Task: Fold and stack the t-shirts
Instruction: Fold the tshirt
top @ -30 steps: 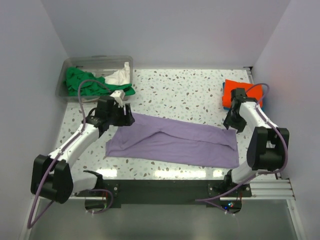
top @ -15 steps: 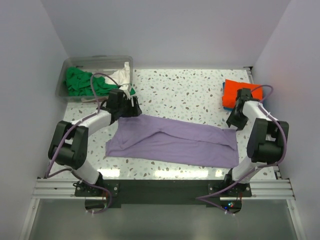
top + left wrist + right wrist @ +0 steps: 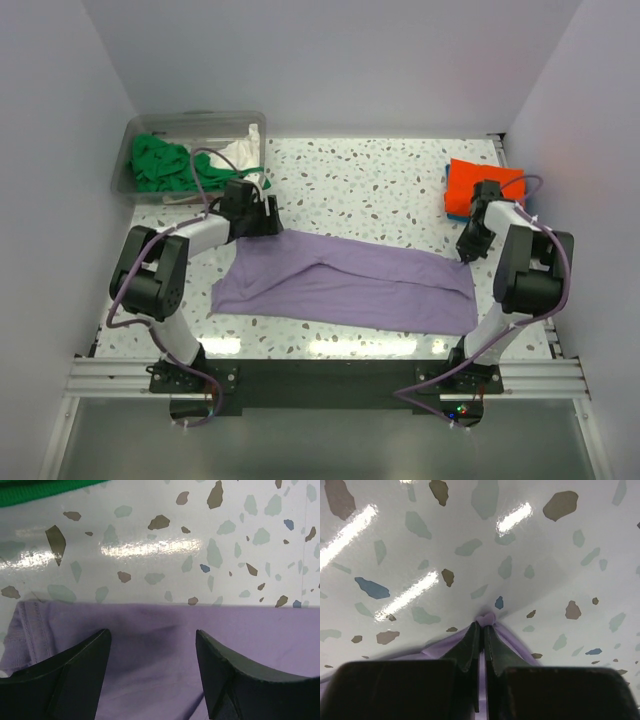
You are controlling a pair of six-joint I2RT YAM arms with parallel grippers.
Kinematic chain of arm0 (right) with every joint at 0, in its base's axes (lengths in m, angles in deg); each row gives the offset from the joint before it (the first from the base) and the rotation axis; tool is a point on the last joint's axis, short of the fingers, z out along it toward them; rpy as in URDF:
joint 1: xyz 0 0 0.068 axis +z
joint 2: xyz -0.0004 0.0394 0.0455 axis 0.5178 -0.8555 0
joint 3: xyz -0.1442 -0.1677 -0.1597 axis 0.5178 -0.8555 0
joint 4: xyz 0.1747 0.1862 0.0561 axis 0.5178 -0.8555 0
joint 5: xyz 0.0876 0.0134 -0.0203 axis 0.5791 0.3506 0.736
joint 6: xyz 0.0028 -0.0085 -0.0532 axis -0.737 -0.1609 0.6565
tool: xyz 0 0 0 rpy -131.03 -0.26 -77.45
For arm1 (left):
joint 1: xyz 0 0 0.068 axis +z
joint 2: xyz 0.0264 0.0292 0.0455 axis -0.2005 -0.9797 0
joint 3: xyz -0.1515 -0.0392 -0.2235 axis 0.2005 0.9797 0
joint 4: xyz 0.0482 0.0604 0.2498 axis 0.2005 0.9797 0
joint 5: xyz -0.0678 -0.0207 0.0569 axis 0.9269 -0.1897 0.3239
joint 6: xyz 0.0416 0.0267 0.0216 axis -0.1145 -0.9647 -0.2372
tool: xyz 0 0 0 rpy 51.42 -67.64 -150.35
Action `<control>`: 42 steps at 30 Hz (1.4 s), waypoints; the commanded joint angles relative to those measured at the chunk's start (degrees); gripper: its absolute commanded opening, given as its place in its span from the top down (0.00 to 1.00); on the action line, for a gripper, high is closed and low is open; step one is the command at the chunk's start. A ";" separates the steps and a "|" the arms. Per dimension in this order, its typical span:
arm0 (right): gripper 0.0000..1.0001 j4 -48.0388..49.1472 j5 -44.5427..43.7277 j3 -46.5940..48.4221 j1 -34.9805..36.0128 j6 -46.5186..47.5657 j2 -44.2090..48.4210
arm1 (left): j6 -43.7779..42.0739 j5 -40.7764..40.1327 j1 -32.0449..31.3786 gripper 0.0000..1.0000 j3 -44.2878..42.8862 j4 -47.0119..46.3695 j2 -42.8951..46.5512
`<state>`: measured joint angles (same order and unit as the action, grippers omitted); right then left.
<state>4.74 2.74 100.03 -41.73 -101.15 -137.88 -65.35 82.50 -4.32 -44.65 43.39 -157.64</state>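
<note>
Lavender t-shirt (image 3: 345,283) | left pincer (image 3: 151,636) spread over its edge | right pincer (image 3: 481,626) pinching its corner, clear only wrist-side

**Lavender on speckled white**

The lavender t-shirt (image 3: 150,630) is plain purple between the left gripper's (image 3: 152,635) black fingers (image 3: 75,675). Beyond their tips the table (image 3: 150,540) is glossy white, flecked grey, brown and blue, and beyond that shows a green t-shirt (image 3: 40,490). A lavender tip peeks from the right gripper's (image 3: 481,627) black fingertips. Beyond them lies only the speckled white table.
</note>
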 commanded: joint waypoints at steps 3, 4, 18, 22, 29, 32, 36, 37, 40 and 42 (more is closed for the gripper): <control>1.00 -1.70 -4.79 2.24 -0.79 -0.55 -3.40 | 0.46 -4.65 0.41 0.26 -1.56 1.23 -1.53; 1.00 -2.31 -5.49 2.51 -1.40 -0.55 -3.14 | 0.72 -5.52 0.50 0.26 -1.47 1.41 -1.79; 1.00 -6.18 -5.77 9.19 -3.87 -0.11 -4.19 | -0.15 -0.97 0.06 0.26 -2.96 -1.84 -2.94; 0.78 -8.63 -4.27 12.00 -3.87 -0.29 -2.53 | -0.95 0.97 -1.26 0.25 -5.07 -1.84 -1.27; 0.44 -11.46 0.03 12.54 -2.47 -1.78 5.29 | -1.29 1.94 -1.61 0.24 -4.28 -0.96 6.29; 0.42 -10.32 3.98 9.64 0.43 -2.31 8.98 | -2.87 4.65 -2.14 0.24 -2.61 -1.14 7.70; 0.42 -7.68 8.47 2.98 6.31 -3.97 11.01 | -4.28 9.75 -5.03 0.25 -0.86 -1.05 6.12; 0.43 -6.02 9.00 1.65 8.15 -4.50 11.19 | -3.94 10.28 -5.65 0.25 -0.50 -1.14 5.68; 0.50 -2.16 11.29 -3.71 9.49 -7.48 11.02 | -1.65 11.16 -7.06 0.25 1.43 -4.30 5.15; 0.52 0.04 12.78 -6.70 9.49 -7.93 10.84 | -0.25 11.87 -7.67 0.25 1.96 -5.88 4.54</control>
<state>0.69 12.27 96.82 -31.66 -106.20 -126.97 -66.81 91.33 -11.37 -43.60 41.89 -152.42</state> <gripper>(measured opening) 0.489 0.754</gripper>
